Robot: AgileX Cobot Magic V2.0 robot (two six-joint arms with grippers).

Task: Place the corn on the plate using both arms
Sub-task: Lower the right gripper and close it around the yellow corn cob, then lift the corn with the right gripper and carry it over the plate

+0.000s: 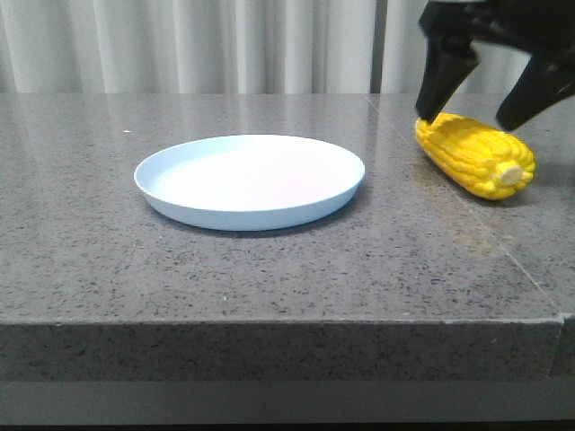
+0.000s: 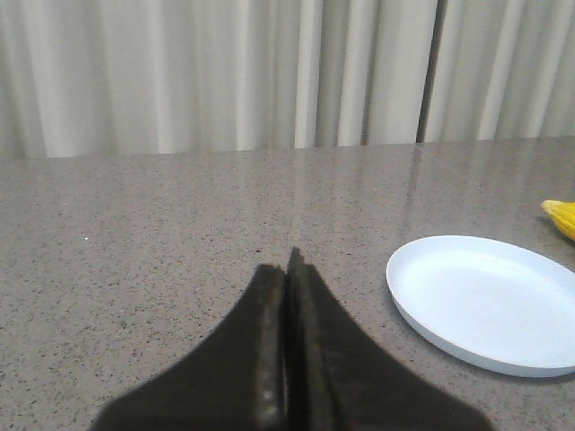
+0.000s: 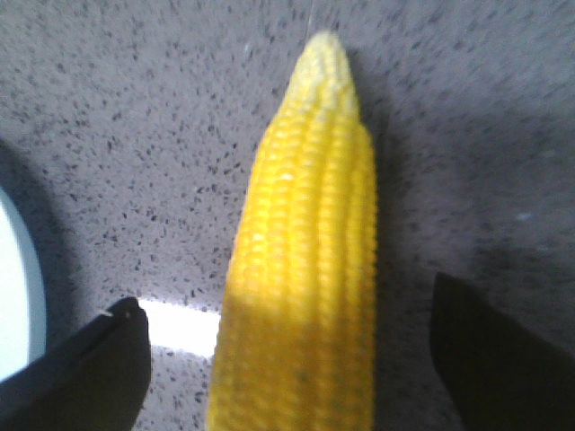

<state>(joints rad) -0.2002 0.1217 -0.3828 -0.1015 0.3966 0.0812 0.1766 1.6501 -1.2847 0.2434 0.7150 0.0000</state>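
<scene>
The yellow corn (image 1: 474,154) lies on the grey stone table at the right, its pale stub end toward me. My right gripper (image 1: 472,112) hangs open just above it, one finger on each side, not touching. In the right wrist view the corn (image 3: 301,287) lies between the spread fingers (image 3: 85,368). The pale blue plate (image 1: 250,180) sits empty at the table's middle. My left gripper (image 2: 287,269) is shut and empty, over the table to the left of the plate (image 2: 485,301); it is out of the front view.
The grey speckled table (image 1: 269,278) has its front edge near me and a seam running along the right side. Pale curtains hang behind the table.
</scene>
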